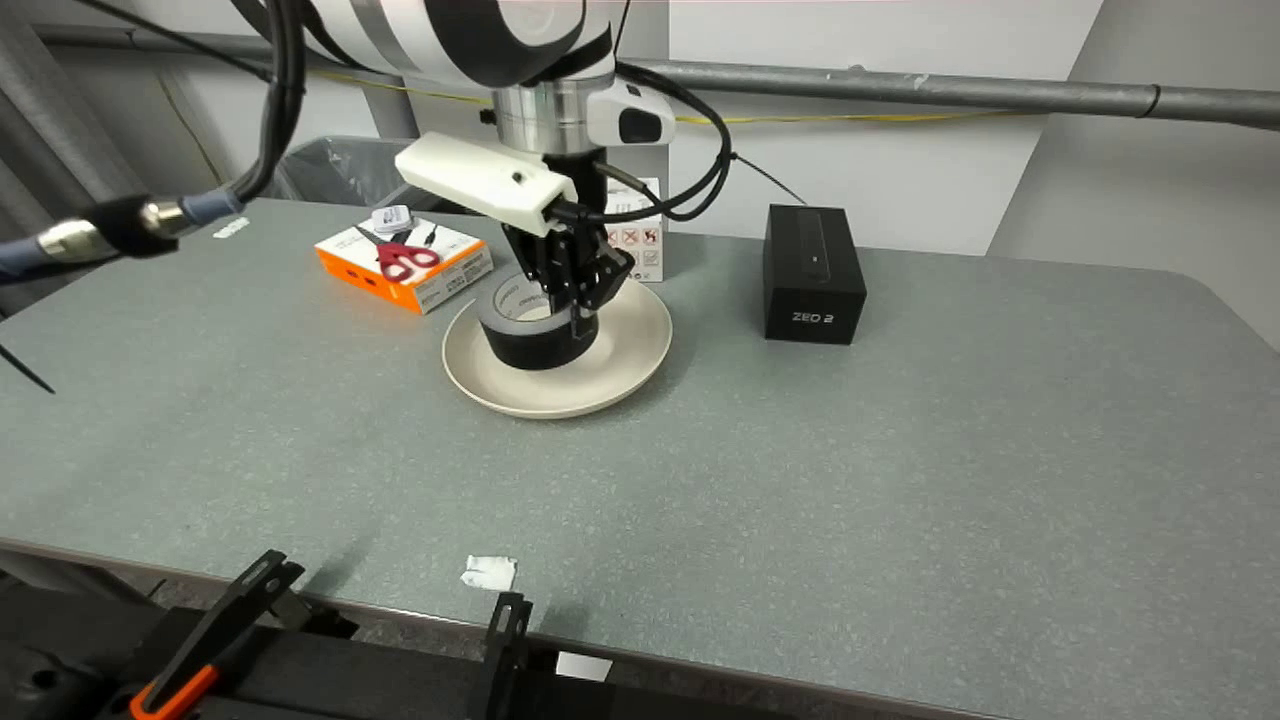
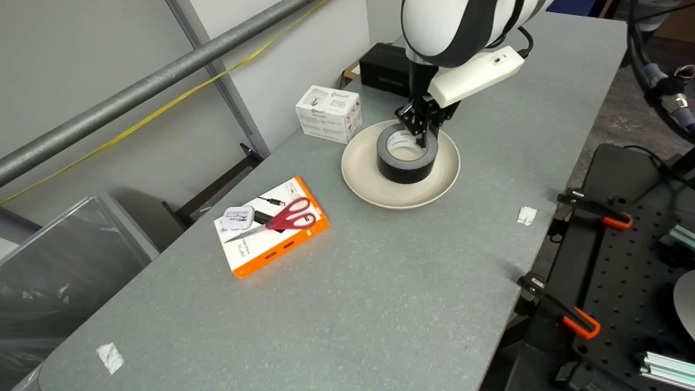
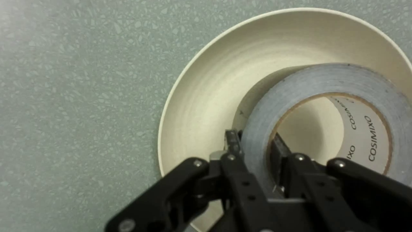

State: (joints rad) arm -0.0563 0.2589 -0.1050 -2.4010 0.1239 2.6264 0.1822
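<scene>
Grey tabletop [image 1: 920, 480] under an overhead white arm [image 1: 500, 40], pincer [image 3: 256, 141] downward, tight around the wall of the tape roll [image 3: 328, 79].

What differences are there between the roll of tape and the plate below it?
The roll of tape is grey on top with a black side, while the plate is beige. The roll of tape is a thick ring, narrower than the wide, shallow plate. The gripper is closed on the ring's wall, while the plate is not held and sits on the table. Both are round.
</scene>
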